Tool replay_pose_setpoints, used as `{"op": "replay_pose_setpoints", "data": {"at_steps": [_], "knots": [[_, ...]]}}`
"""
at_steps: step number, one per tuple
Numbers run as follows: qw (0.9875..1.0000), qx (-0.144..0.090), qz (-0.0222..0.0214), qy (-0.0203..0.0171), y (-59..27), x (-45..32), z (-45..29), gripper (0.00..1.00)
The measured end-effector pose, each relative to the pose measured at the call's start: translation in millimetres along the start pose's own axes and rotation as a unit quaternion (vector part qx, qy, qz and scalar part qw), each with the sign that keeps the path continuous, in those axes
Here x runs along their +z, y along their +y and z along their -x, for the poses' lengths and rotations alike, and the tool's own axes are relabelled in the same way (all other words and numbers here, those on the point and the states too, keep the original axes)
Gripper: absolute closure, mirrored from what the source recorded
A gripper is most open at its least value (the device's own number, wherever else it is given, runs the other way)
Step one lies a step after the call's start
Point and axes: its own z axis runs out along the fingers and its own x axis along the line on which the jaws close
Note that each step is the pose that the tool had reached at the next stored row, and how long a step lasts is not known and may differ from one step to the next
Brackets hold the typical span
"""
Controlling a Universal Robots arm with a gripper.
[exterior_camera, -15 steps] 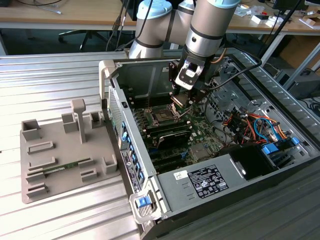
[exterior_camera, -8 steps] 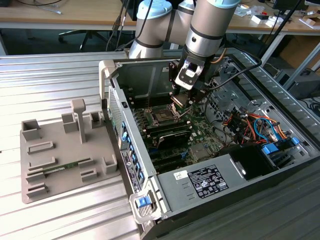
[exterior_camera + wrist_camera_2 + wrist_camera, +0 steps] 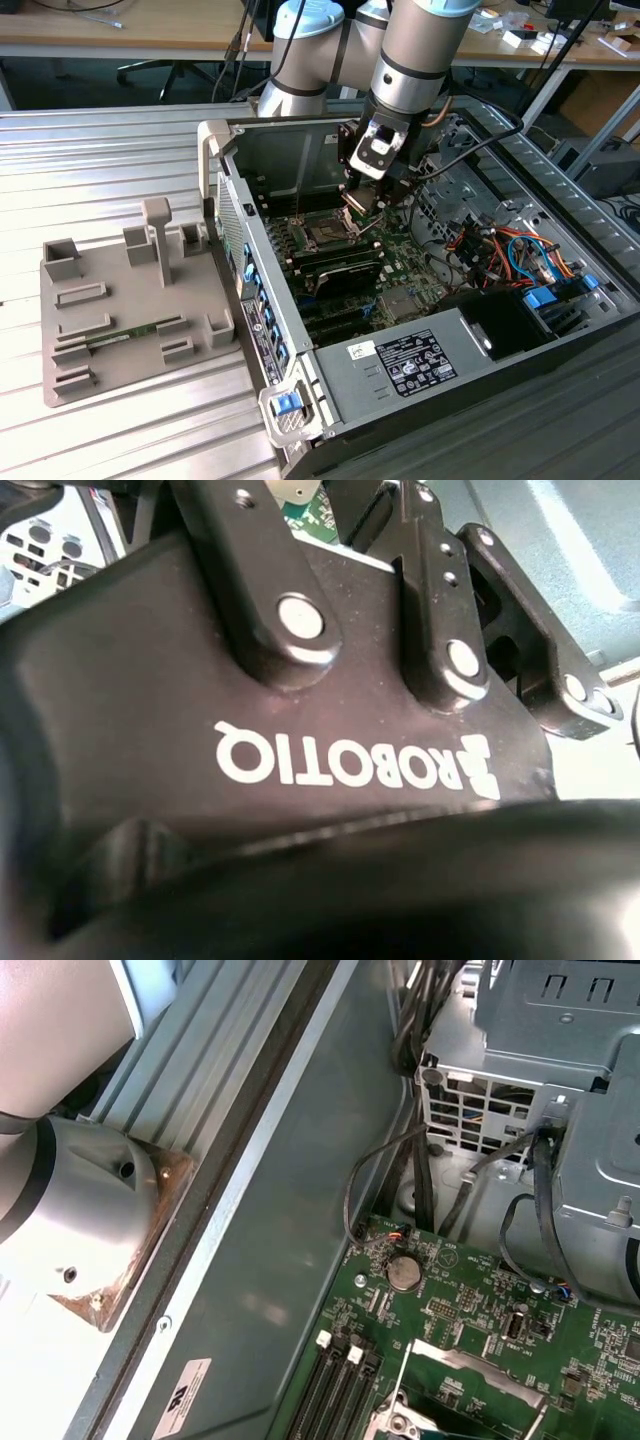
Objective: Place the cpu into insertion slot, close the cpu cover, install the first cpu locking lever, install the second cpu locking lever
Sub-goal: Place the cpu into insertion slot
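Observation:
In the exterior view the arm reaches down into the open computer case. My gripper [image 3: 357, 203] hangs just above the green motherboard, a little to the exterior view's right of the insertion slot [image 3: 325, 236]. The slot is a square black socket with a dark centre and a silver rim. A small silvery flat piece shows at the gripper's tip; I cannot tell whether it is the cpu. The first wrist view catches a corner of the socket [image 3: 400, 1422] and a silver frame edge beside it, probably the cpu cover [image 3: 475, 1365]. The gripper's black body [image 3: 300, 710] blocks most of the second wrist view.
Long black memory slots [image 3: 345, 272] lie in front of the socket. Cables and a drive cage [image 3: 520, 250] crowd the case on the exterior view's right, and a labelled grey box [image 3: 410, 365] sits in front. A grey fixture block [image 3: 120, 300] stands on the ribbed table outside the case wall [image 3: 235, 210].

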Motion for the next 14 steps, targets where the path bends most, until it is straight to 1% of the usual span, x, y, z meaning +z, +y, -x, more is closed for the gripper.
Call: {"op": "replay_pose_setpoints", "data": {"at_steps": [14], "knots": [[0.9999, 0.011, 0.0, -0.0005, 0.0, 0.3, 0.0, 0.45]]}}
